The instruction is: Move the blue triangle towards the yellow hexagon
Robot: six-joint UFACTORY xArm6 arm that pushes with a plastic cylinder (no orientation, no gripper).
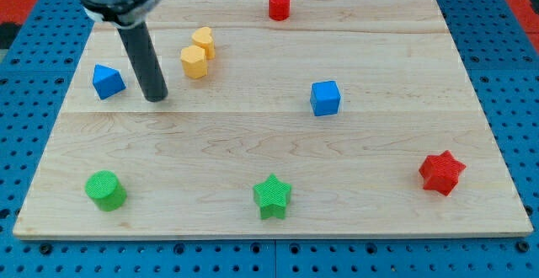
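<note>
Wooden board (379, 143) carries blue triangle (108, 82), yellow hexagon, yellow heart, blue cube (325, 98), red cylinder (279, 5), red star (442, 173), green star (272, 196), green cylinder (105, 189)

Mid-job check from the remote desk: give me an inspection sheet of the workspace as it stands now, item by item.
Surface: pale wooden board, flat, on a blue perforated base.
Job's things: blue triangle block near the view's left edge; yellow hexagon block to its right, touching a second yellow block. Triangle and hexagon are apart.
Clutter: blue cube, red cylinder, red star, green star, green cylinder.
Grippers: none; my tip sits between triangle and hexagon, just right of the triangle, not touching it.
Cables: nothing seen.
Surroundings: red patches at the top corners.
</note>
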